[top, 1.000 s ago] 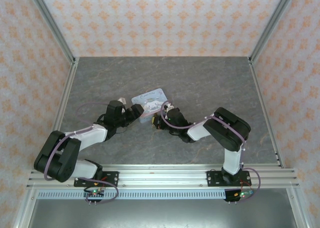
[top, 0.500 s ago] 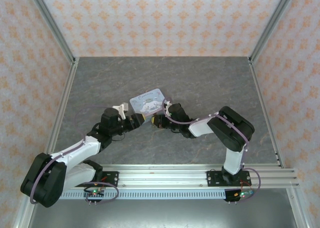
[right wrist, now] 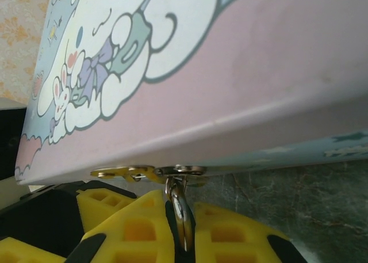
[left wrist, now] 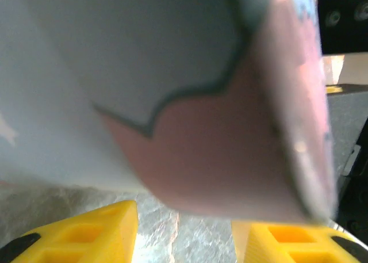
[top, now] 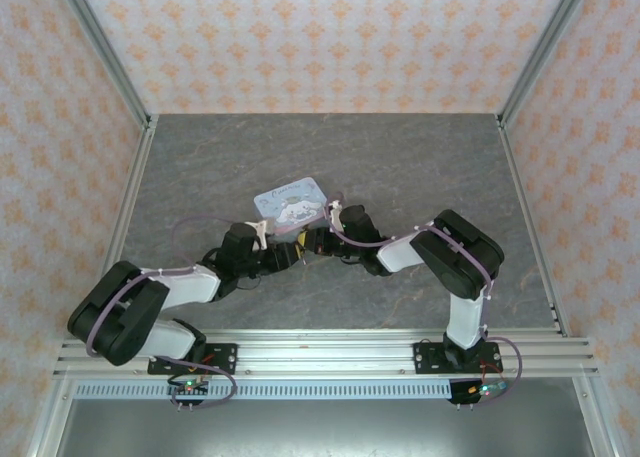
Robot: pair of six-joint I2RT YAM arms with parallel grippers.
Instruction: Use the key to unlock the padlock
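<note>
Right wrist view put me closest to the work: the right pincer (right wrist: 175, 231) had its yellow fingers (right wrist: 129, 231) pressed together on a thin silvery loop. I took that loop for the metal part of the padlock (right wrist: 181, 208). It hung from the small clasp (right wrist: 181, 171) on the front edge of the cartoon tin (right wrist: 230, 61). No teal body showed between the fingers, and I could not make out the key at all.

From above, the right pincer (top: 308, 242) sat tight against the tin's (top: 292, 199) near edge, much where it had been a second before.

The change was all on the other side. The left arm, which had reached in from the tin's left, had swung round and folded low. That brought the left pincer (top: 284, 253) up to the same near edge, almost nose to nose with its partner. The tin itself had slid a touch to the left on the desk (top: 400, 157).

In the left wrist view, that pincer (left wrist: 184, 234) stood partly spread and narrower than a moment earlier. Bare desk showed between its fingers (left wrist: 86, 231), and the tin's pink side (left wrist: 218, 142) loomed blurred just over them. Whether it touched the tin I could not tell.

My guess was that the left side was coming in to steady the tin while the right held the lock. The unlocking itself looked not yet begun.
</note>
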